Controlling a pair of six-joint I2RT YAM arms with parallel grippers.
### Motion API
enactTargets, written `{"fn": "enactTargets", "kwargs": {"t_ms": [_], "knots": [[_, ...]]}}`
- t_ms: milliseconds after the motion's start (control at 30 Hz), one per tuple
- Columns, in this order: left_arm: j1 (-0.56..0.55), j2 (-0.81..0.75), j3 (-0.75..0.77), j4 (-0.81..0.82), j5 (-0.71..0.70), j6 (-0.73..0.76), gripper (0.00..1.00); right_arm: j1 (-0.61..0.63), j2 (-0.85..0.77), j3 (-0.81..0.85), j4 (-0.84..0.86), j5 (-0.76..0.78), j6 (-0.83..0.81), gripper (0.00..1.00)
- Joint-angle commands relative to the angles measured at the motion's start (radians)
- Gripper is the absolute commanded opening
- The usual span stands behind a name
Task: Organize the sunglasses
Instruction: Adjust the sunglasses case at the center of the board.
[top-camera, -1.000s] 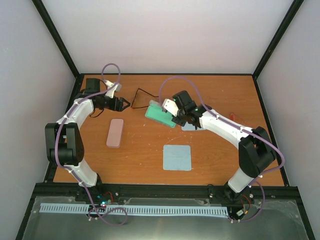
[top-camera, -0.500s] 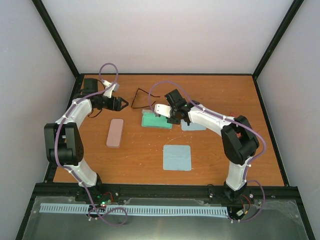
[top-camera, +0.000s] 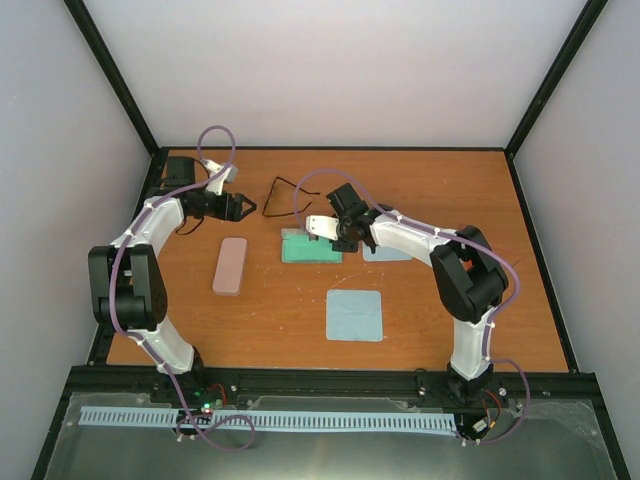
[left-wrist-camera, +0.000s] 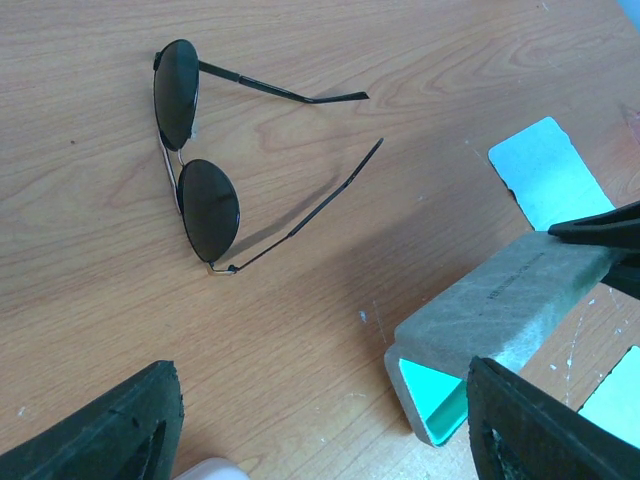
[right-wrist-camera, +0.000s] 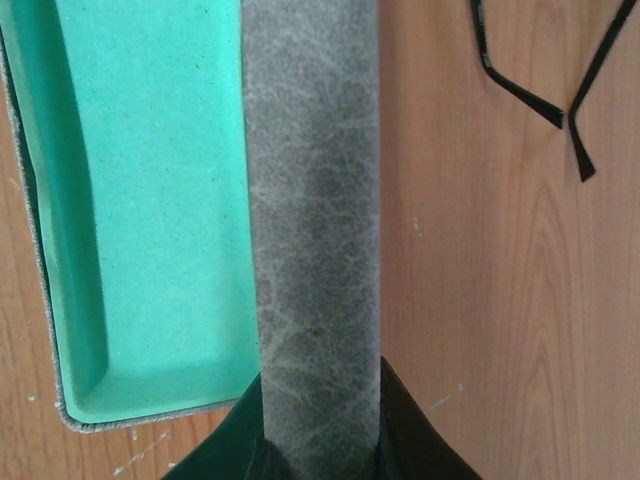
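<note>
A pair of thin, dark wire-framed sunglasses (left-wrist-camera: 195, 170) lies with arms unfolded on the wood-grain table (top-camera: 450, 200), toward its far edge, between the two robot arms and touched by neither. The left tool (left-wrist-camera: 320, 440) hovers beside them, its black fingers wide apart with nothing between them. The right tool (top-camera: 335, 232) is clamped on the raised lid of a grey felt-textured oblong case (top-camera: 305, 248), which sits open just on the near side of the sunglasses, apart from them. From overhead the glasses read only as a black outline. The left wrist camera brings out two dark oval lenses and slim straight arms. The right wrist camera catches just the arm tips, and shows the lid's mottled grey edge running up from between its fingers beside the smooth mint-green lined tray. A pink rounded oblong case (top-camera: 230, 265) lies near the left arm. Of two light-blue square cloths, one (top-camera: 355, 315) lies toward the near edge and the other (top-camera: 390, 252) partly under the right arm.
</note>
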Motion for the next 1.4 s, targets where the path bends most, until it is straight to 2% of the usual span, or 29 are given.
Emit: {"fn": "enactTargets", "kwargs": {"t_ms": [0, 133, 267, 433, 733, 933, 1033, 1100, 1233, 1367], "knots": [[0.009, 0.018, 0.012, 0.016, 0.01, 0.012, 0.78, 0.01, 0.032, -0.005, 0.045, -0.026, -0.02, 0.07], [0.009, 0.015, 0.009, 0.019, 0.01, 0.01, 0.77, 0.01, 0.043, 0.002, 0.043, -0.017, -0.023, 0.09], [0.009, 0.016, 0.006, 0.024, 0.009, 0.009, 0.78, 0.01, 0.038, 0.005, 0.046, -0.008, -0.01, 0.22], [0.009, 0.016, 0.0, 0.027, 0.01, 0.012, 0.78, 0.011, 0.028, 0.014, 0.041, 0.006, 0.007, 0.32], [0.009, -0.003, -0.014, 0.035, 0.008, 0.013, 0.78, 0.014, -0.022, 0.032, 0.053, 0.016, 0.086, 0.38], [0.009, -0.037, -0.01, 0.039, 0.011, 0.018, 0.78, 0.016, -0.141, 0.013, 0.107, 0.059, 0.223, 0.42], [0.004, -0.06, -0.003, 0.031, 0.004, 0.034, 0.78, 0.016, -0.234, -0.032, 0.146, 0.071, 0.31, 0.43], [-0.009, -0.081, -0.002, 0.022, -0.007, 0.054, 0.78, 0.016, -0.308, -0.085, 0.179, 0.072, 0.367, 0.47], [-0.068, -0.114, 0.001, 0.008, -0.056, 0.089, 0.78, 0.016, -0.427, -0.154, 0.166, 0.027, 0.525, 0.5], [-0.167, -0.134, 0.004, -0.005, -0.061, 0.066, 0.78, 0.013, -0.542, -0.274, 0.198, 0.002, 0.723, 0.47]]}}
